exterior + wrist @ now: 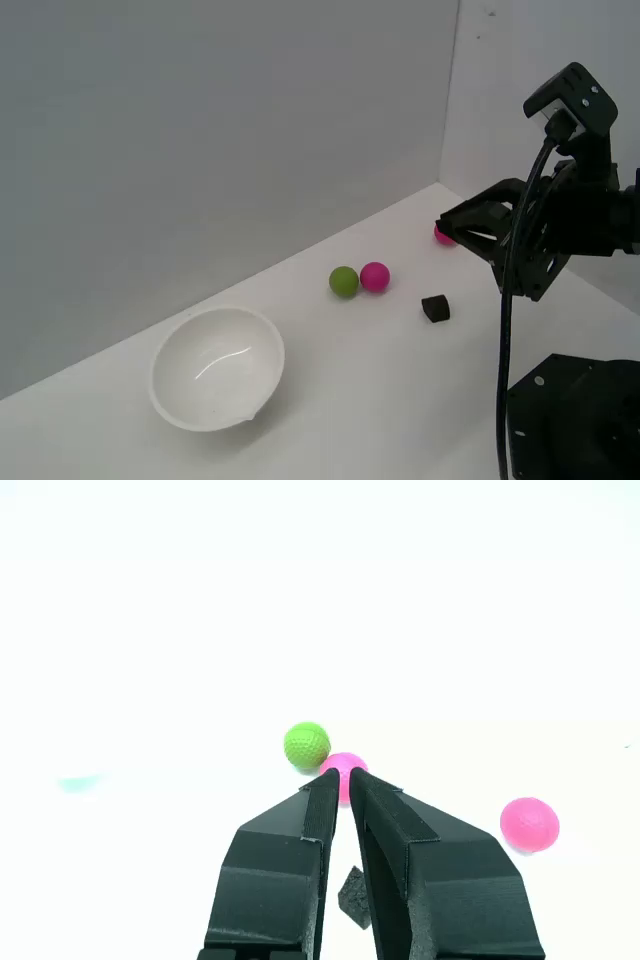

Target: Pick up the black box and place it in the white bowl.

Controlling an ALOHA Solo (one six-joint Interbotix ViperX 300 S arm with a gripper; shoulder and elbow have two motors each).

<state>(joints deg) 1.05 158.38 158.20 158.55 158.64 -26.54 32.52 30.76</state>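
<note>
White desk (400, 400) under everything. Big glossy white bowl (217, 367) toward the exterior view's left, tipped a little, hollow bare. Black pincer (345, 777) raised off the desk at the exterior view's right, tips nearly pressed together, nothing pinched. Green ball (344, 281) touching a pink ball (375, 276); second pink ball (443, 236) partly hidden behind the arm. Smallest, the black box (435, 308): matte cube, no clear long axis, sat turned cornerwise just beside the ball pair, well apart from the bowl.

Even, bright light in the exterior view, shadows soft, a glint inside the bowl (217, 368); the wrist view's counter (320, 600) is overexposed to blank white.
</note>
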